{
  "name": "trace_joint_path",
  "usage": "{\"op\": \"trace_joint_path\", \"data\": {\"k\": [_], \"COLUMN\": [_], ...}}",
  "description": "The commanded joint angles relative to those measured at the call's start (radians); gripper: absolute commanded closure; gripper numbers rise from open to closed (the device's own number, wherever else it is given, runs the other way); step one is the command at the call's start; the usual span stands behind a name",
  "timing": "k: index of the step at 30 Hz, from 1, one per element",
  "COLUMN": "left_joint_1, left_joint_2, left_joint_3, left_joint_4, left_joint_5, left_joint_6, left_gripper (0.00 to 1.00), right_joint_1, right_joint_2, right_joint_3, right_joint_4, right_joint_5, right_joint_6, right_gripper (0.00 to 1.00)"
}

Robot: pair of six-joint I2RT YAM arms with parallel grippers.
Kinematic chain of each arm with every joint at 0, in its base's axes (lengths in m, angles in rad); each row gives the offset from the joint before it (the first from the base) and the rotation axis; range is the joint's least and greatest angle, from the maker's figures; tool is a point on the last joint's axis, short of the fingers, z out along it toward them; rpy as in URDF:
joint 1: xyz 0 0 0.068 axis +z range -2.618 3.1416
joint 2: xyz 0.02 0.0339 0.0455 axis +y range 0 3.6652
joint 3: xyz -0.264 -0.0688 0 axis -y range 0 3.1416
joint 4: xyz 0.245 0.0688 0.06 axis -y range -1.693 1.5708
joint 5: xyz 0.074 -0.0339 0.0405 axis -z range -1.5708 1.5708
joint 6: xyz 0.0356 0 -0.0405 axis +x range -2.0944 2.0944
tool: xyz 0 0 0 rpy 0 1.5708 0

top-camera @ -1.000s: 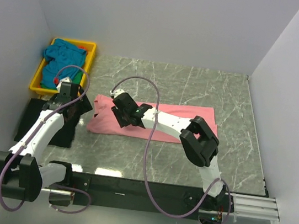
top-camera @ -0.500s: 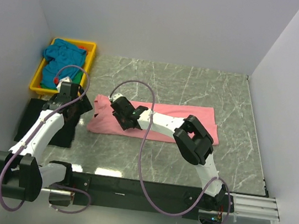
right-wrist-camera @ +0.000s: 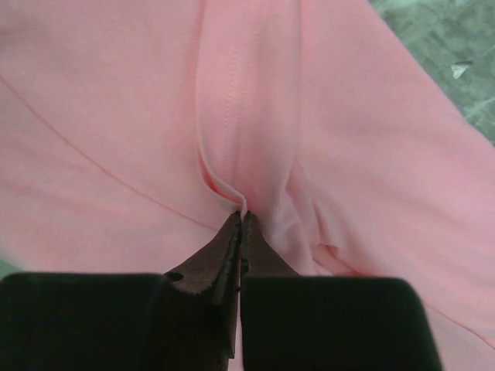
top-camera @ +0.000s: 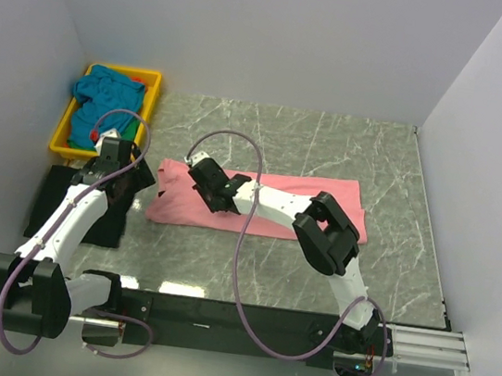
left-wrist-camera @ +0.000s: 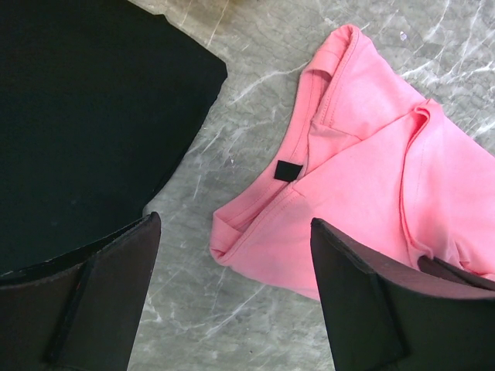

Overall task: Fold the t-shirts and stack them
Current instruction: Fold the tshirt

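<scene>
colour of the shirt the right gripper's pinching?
Plain salmon pink; t-shirt shows best in right wrist view.

Right end effector (right-wrist-camera: 241, 218) clamped (tips together); left end effector (left-wrist-camera: 233, 232) spread.

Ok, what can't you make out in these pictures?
Top view: what lies under the teal shirt in the yellow tray; only green and red scraps show.
Top view: the middle of the pink shirt, covered by the right arm.
Right wrist view: the right gripper pinches a fold, but the shirt's outline runs off frame.
Left wrist view: the folded black t-shirt, cut by the edges.
</scene>
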Motion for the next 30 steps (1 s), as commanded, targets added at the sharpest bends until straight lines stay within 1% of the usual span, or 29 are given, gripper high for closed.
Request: {"op": "trace_joint_path", "data": {"k": [1,6,15,19,22,23,24,26,30], "left_joint_1": [0.003,0.003,0.003,0.003,0.003,0.003,0.003,0.003,0.003], "left_joint_2": [0.003,0.006,0.01,0.013,0.019,0.019,0.019,0.019,0.02], "left_joint_3": [0.007,0.006,0.006,0.006,0.007,0.007,0.007,0.007,0.007], "left_joint_4": [0.023,0.024,0.024,0.024,0.023,0.023,0.021,0.021,0.02], "left_joint_5": [-0.003,-0.002,0.001,0.003,0.003,0.003,0.003,0.001,-0.002], "left_joint_6": [0.018,0.018,0.019,0.021,0.019,0.021,0.019,0.019,0.018], "left_gripper": [0.16,0.16,0.16,0.16,0.16,0.16,0.16,0.16,0.16], "right_joint_1": [-0.028,-0.064,-0.124,-0.14,-0.147,-0.146,-0.149,-0.164,-0.216], "right_joint_2": [-0.018,-0.036,-0.019,-0.007,0.004,0.005,0.007,0.001,-0.052], "right_joint_3": [0.04,0.034,0.069,0.091,0.115,0.117,0.118,0.112,0.045], "right_joint_4": [0.015,0.032,0.048,0.061,0.04,0.034,0.022,0.008,-0.021], "right_joint_5": [0.027,0.034,0.131,0.175,0.18,0.186,0.192,0.205,0.173], "right_joint_6": [-0.008,-0.017,-0.092,-0.109,-0.11,-0.109,-0.097,-0.068,0.058], "right_gripper": [1.0,1.0,0.99,0.94,0.82,0.74,0.72,0.72,0.71]}}
